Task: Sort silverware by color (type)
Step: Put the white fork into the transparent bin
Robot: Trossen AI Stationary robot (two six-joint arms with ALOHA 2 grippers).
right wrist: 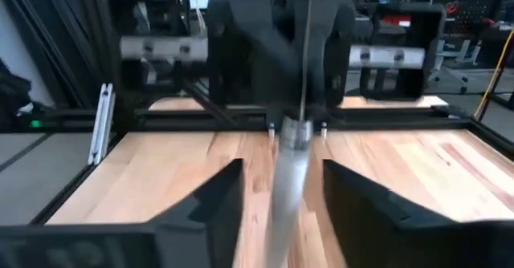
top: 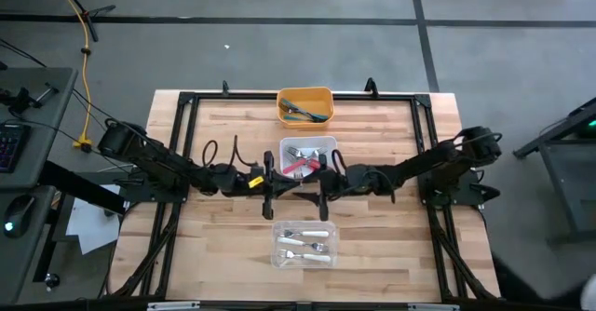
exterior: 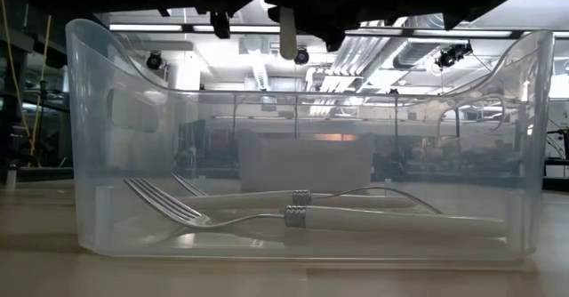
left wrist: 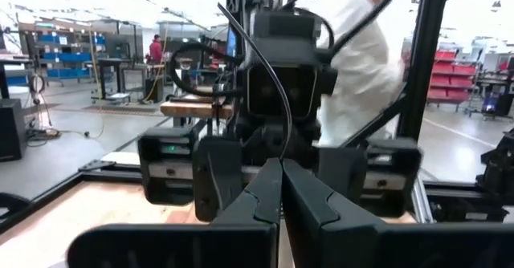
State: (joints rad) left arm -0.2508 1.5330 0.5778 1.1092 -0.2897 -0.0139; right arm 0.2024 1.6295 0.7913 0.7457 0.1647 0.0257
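over table centre | left pincer (left wrist: 281, 189) closed, gripping white-handled fork | right pincer (right wrist: 281, 192) partly open, white-handled fork (right wrist: 287, 180) between fingers

1. The left arm is reaching in from nine o'clock toward table centre, its wrist lying level.
2. The left gripper (left wrist: 281, 196) is sitting with its fingers pressed together, gripping the white-handled fork.
3. The right arm is stretching in from three o'clock, meeting it.
4. The right gripper (right wrist: 281, 196) is holding its fingers apart.
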